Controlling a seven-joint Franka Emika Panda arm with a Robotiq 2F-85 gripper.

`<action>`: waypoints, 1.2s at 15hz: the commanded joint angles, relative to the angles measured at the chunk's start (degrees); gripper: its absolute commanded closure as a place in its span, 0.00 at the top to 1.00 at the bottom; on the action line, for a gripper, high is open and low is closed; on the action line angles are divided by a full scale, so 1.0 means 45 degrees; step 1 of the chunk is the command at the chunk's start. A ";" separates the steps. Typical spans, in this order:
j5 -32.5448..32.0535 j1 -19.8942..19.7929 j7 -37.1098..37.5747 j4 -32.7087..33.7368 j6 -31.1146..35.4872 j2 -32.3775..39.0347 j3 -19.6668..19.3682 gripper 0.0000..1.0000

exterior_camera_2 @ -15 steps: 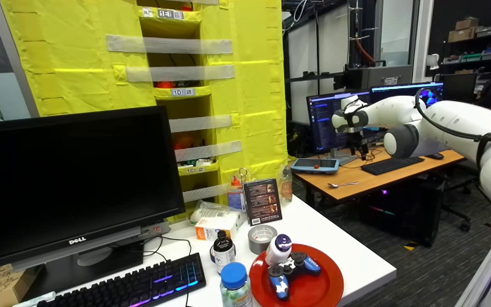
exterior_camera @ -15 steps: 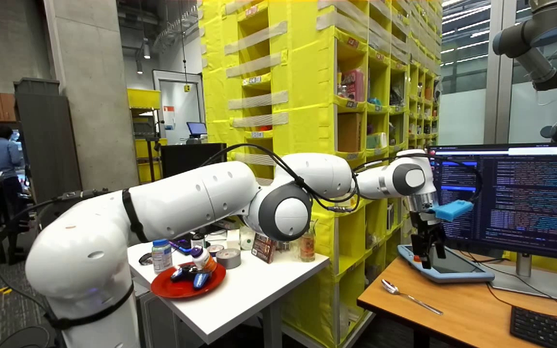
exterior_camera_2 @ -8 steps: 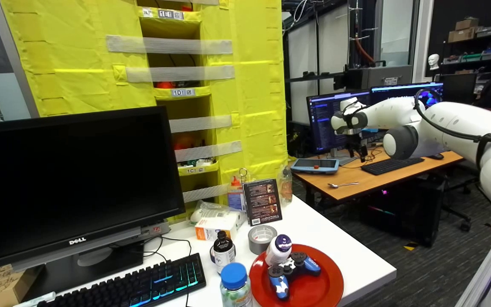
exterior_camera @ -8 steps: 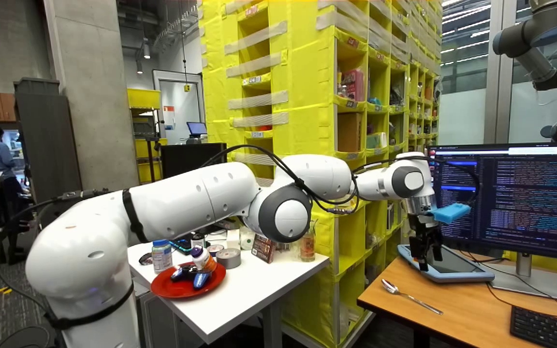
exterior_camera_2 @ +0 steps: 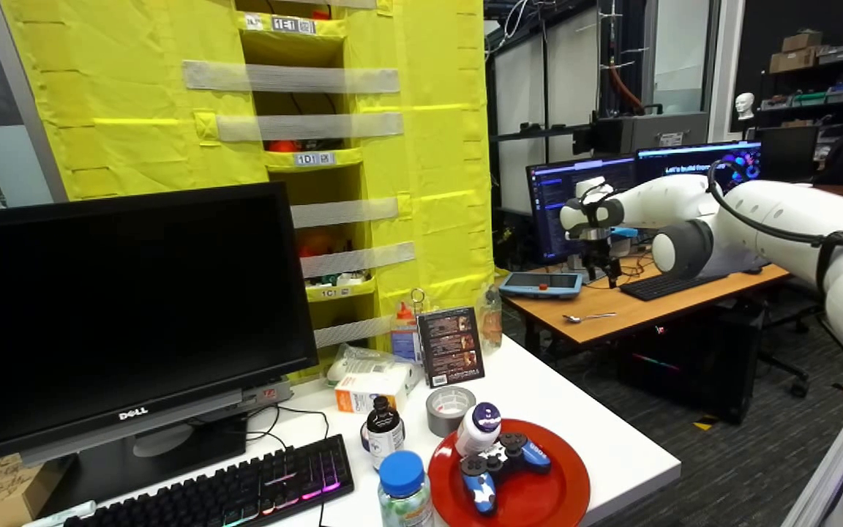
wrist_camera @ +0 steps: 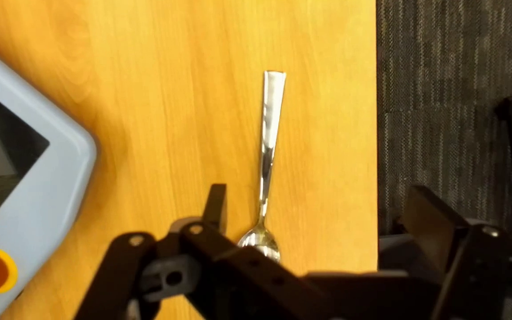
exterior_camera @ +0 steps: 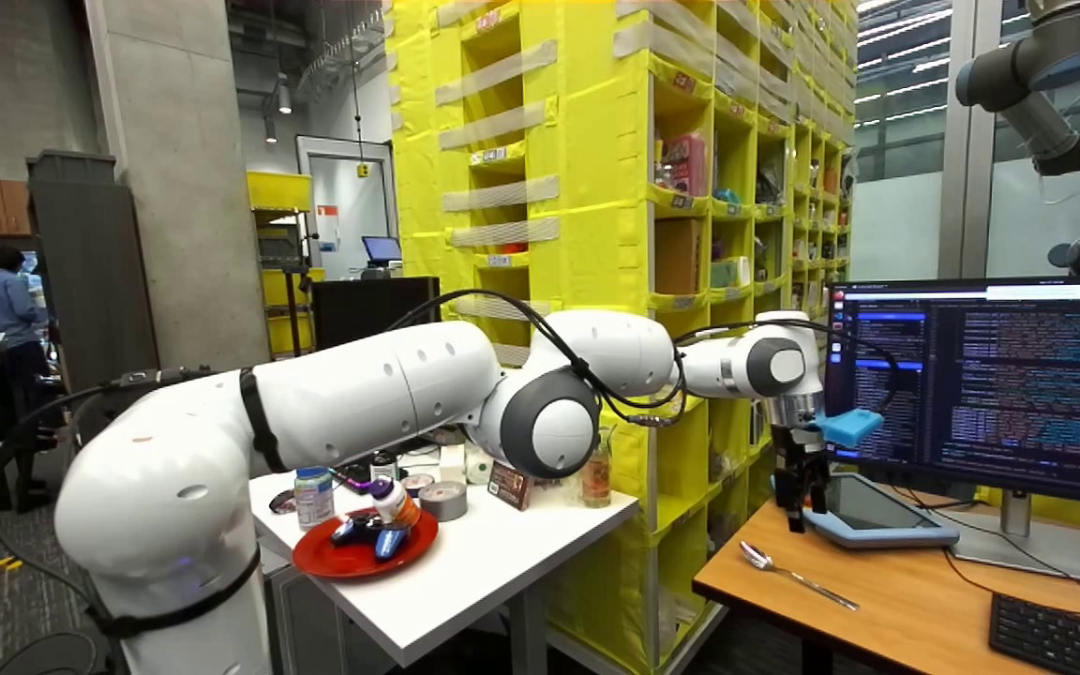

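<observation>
Spoon [wrist_camera: 266, 164]: lies flat on the wooden tabletop [wrist_camera: 327, 111], unmoved over the last second; in your wrist view its bowl [wrist_camera: 259, 238] is partly hidden by the end effector [wrist_camera: 320, 202].
End effector: your jaws are spread wide, pinching nothing, and hang above the tabletop, apart from the spoon.
Arm [exterior_camera: 446, 370]: in the last second you have dipped it, and both exterior views show the end effector lower and shifted towards the bowl end.
Handle [wrist_camera: 274, 98]: by my reading you are now closer to the spoon, though its handle runs off centre between the jaws, nearer one of them.
Pendant [wrist_camera: 67, 178]: near the spoon on the same tabletop.
Monitor [exterior_camera: 999, 384] and keyboard [exterior_camera: 1065, 635]: also on that tabletop.
Plate [exterior_camera_2: 564, 483]: well apart on the white tabletop [exterior_camera_2: 612, 446], bearing a controller [exterior_camera_2: 496, 463] and a bottle [exterior_camera_2: 476, 435].
</observation>
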 commanded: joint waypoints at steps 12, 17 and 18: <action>-0.0291 0.0758 -0.0288 -0.0571 -0.0162 0.0720 -0.0301 1.00; -0.0132 0.0747 -0.0253 -0.0536 0.0223 0.0773 -0.0175 1.00; -0.0061 0.0707 -0.0323 0.0701 -0.0256 0.1447 -0.0212 1.00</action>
